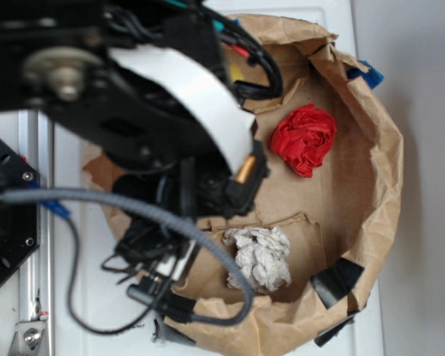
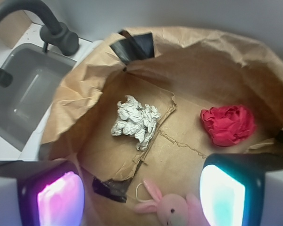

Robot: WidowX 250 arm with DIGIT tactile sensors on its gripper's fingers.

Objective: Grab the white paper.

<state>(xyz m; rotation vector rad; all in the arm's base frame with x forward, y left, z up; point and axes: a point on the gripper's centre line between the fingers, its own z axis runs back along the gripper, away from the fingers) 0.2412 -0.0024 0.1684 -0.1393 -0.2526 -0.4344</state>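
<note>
The white paper point(image 1: 259, 257) point(image 2: 135, 120) is a crumpled off-white wad lying on the floor of a brown paper enclosure point(image 1: 371, 156) point(image 2: 212, 52). My gripper point(image 2: 140, 195) hangs above that floor and short of the wad, open, with nothing between its glowing pads. In the wrist view the wad lies up and slightly left of the gap between the fingers. In the exterior view the black arm point(image 1: 133, 111) covers the gripper itself.
A red crumpled wad point(image 1: 305, 138) point(image 2: 228, 124) lies to one side inside the enclosure. A pink plush bunny point(image 2: 172, 209) lies just below the gripper. Black tape patches point(image 1: 337, 280) point(image 2: 133, 45) mark the paper wall. A grey sink point(image 2: 23, 94) with a dark faucet point(image 2: 54, 30) stands outside.
</note>
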